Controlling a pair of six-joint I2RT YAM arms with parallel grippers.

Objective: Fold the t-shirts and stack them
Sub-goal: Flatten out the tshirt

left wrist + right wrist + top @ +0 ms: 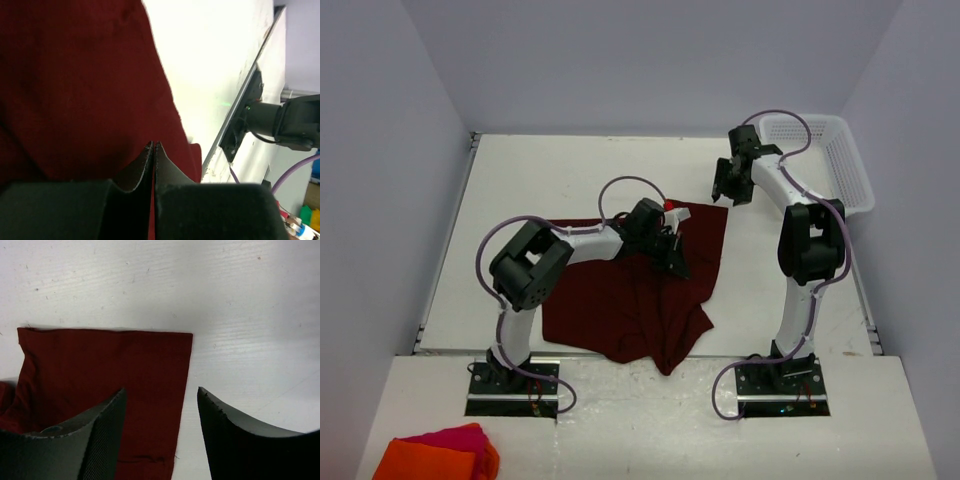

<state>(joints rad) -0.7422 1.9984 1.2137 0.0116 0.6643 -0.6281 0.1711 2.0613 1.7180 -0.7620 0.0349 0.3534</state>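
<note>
shirts counted: just one maroon t-shirt [620,310], no second one that I can spot
where it sits: spread on the white table [540,170] just past the two arm bases. The far edge lies flat and the near hem is bunched up by the front edge.
left gripper [154,146]: jaws pressed tight together, low over the right-middle of the shirt (can't tell if a bit of cloth is pinched in there)
right gripper [160,392]: fingers apart, holding nothing, hanging over the shirt's far right corner
baskets: one white mesh basket [840,160], far right corner of the table, well apart from the shirt
other cloths: one orange cloth [430,462] and one pink cloth [445,437], piled together on the near ledge left of the left arm's base
in the way: the left arm lies across the shirt's far half, so the top view loses a strip of fabric under it
</note>
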